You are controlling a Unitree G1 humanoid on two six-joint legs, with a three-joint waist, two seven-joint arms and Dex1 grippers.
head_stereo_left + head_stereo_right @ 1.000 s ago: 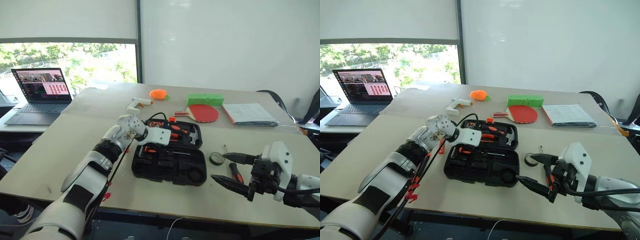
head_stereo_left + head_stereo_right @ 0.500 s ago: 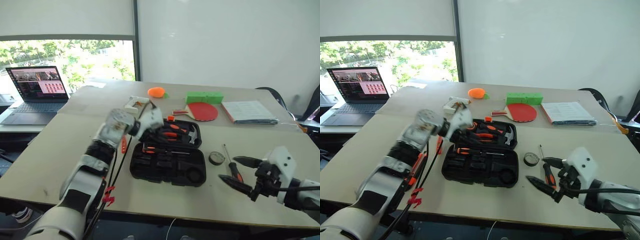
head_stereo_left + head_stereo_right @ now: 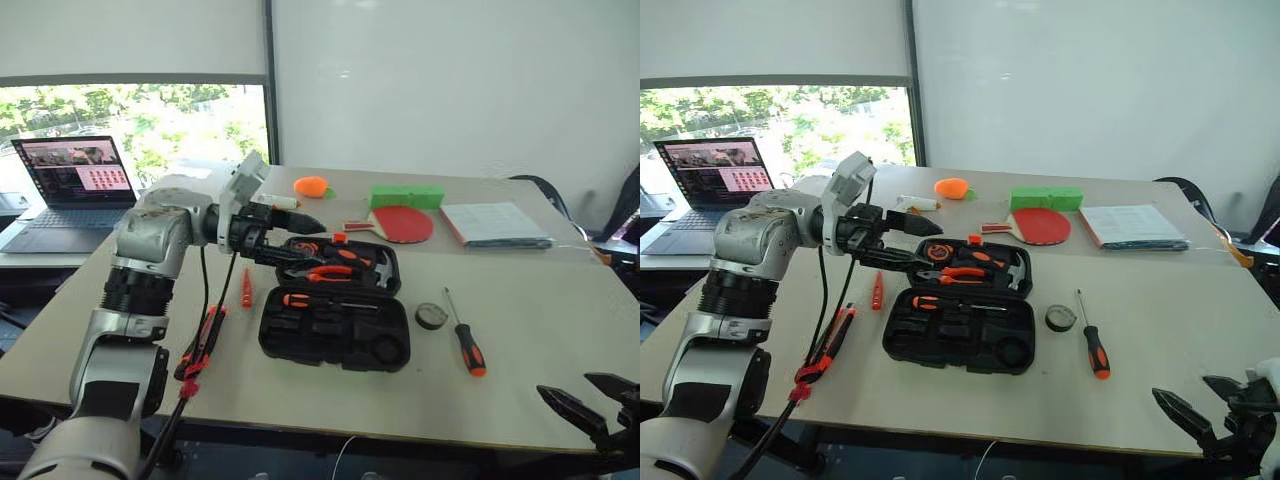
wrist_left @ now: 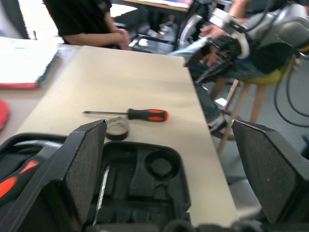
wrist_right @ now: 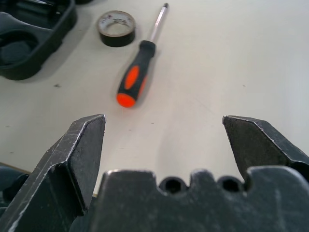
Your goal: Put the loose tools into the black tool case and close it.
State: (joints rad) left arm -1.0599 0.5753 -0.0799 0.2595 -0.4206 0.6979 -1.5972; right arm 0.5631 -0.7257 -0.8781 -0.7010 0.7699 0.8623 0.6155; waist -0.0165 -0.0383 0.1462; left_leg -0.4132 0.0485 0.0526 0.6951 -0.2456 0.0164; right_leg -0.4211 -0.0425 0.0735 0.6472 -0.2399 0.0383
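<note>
The black tool case [image 3: 335, 325] lies open mid-table, with pliers and an orange-handled screwdriver [image 3: 315, 299] in its slots. My left gripper [image 3: 308, 245] hangs open and empty above the case's back left corner, pointing right. To the right of the case lie a dark tape roll [image 3: 433, 316] and a second screwdriver [image 3: 466, 339]. A small orange pointed piece [image 3: 246, 288] and the utility knife [image 3: 208, 330] lie to the left of the case. My right gripper [image 3: 565, 385] is open and empty over the table's front right edge, the screwdriver [image 5: 135, 77] ahead of it.
At the back stand a white glue gun [image 3: 275, 203], an orange object [image 3: 313, 185], a green box [image 3: 407, 195], a red paddle [image 3: 400, 222] and a stack of papers [image 3: 495, 225]. A laptop [image 3: 75, 180] sits far left. A seated person [image 4: 91, 24] shows beyond the table.
My left gripper opened, rose off the case and swung to point right. My right gripper pulled back from the loose screwdriver toward the front right edge, still open.
</note>
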